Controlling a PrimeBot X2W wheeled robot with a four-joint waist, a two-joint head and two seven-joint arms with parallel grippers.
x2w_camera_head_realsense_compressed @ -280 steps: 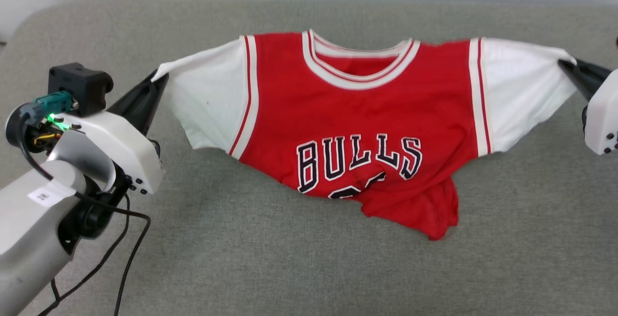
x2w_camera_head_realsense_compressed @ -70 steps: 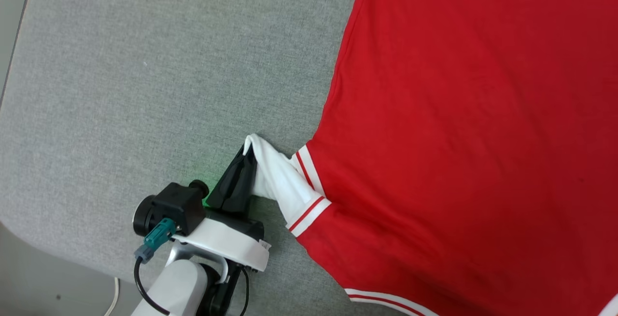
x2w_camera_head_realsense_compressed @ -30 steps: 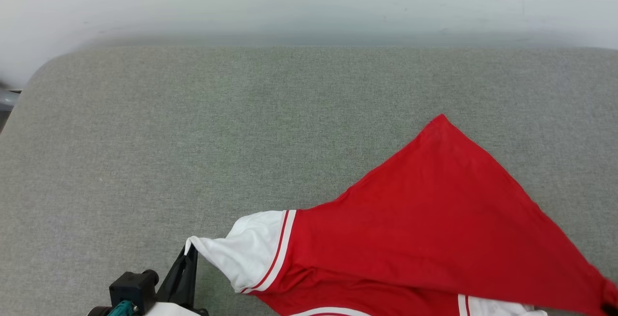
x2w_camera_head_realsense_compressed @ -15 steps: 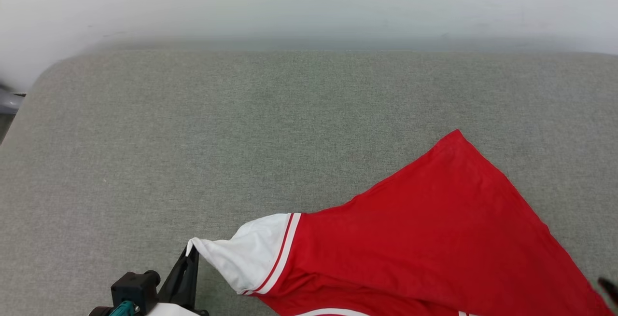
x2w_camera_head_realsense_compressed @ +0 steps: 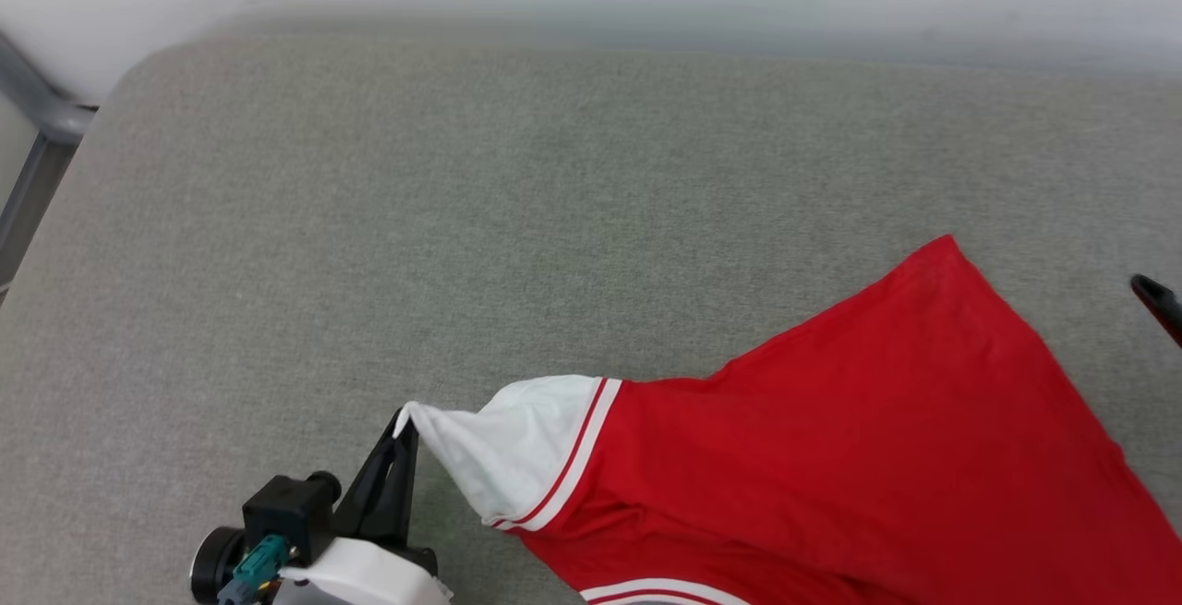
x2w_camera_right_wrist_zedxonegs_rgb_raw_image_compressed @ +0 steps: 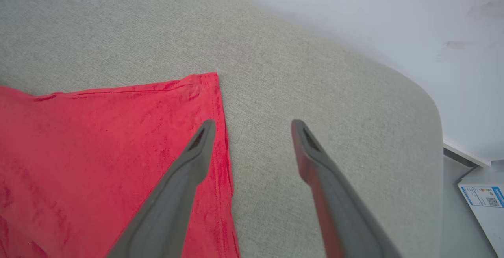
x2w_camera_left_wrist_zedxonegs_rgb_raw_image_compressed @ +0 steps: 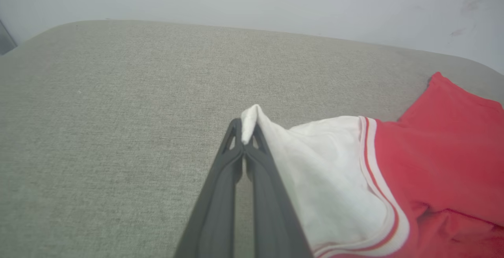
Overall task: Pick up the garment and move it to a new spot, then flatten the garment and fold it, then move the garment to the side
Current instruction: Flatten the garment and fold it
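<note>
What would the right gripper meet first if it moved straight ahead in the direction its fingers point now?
Probably the bare grey padded surface, just beside the corner of the red jersey. The open right gripper angles down towards it; one finger overlaps the jersey's edge, but depth is unclear.

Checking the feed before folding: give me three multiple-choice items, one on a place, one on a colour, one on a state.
1. Where does the left gripper grip the red jersey-style shirt with white sleeves? A sleeve tip; B collar; C hem.
2. What colour is the padded fabric surface under it? A blue; B grey; C brown.
3. How do the jaws of the right gripper stand? A shut on the shirt; B shut, empty; C open.
Answers: 1 A, white cloth is pinched at its fingertips; 2 B, grey weave; 3 C, a wide gap parts them.
</note>
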